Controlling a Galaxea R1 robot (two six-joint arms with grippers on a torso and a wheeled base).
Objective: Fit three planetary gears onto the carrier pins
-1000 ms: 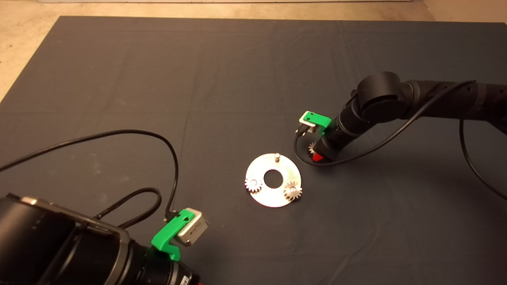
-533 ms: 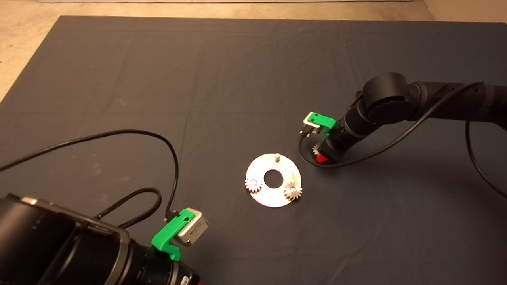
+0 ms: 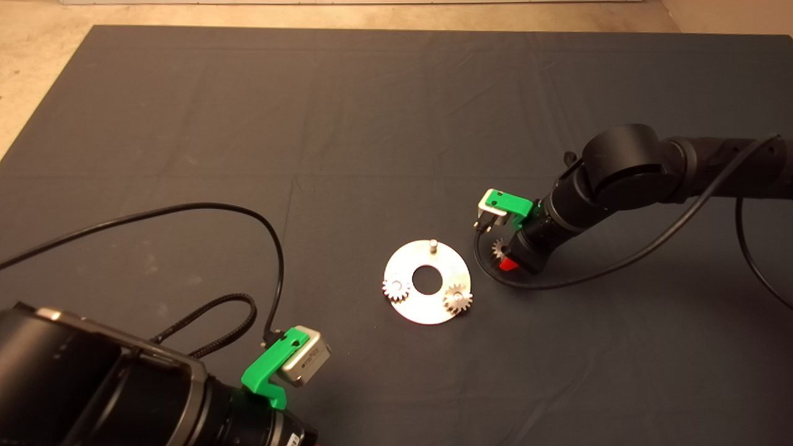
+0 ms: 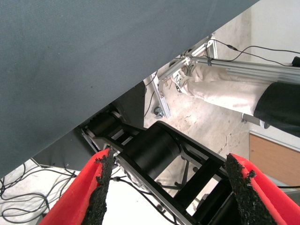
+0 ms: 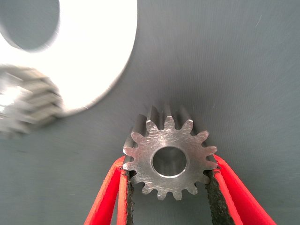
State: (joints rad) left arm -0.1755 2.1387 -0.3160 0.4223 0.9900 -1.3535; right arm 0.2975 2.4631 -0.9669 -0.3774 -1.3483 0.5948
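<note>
Right wrist view: right hand pinches toothed grey gear.

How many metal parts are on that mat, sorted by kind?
Gears: 3, two on the disc, one held in the right gripper
Disc: 1
Bare pins: 1
Total: 5
</note>
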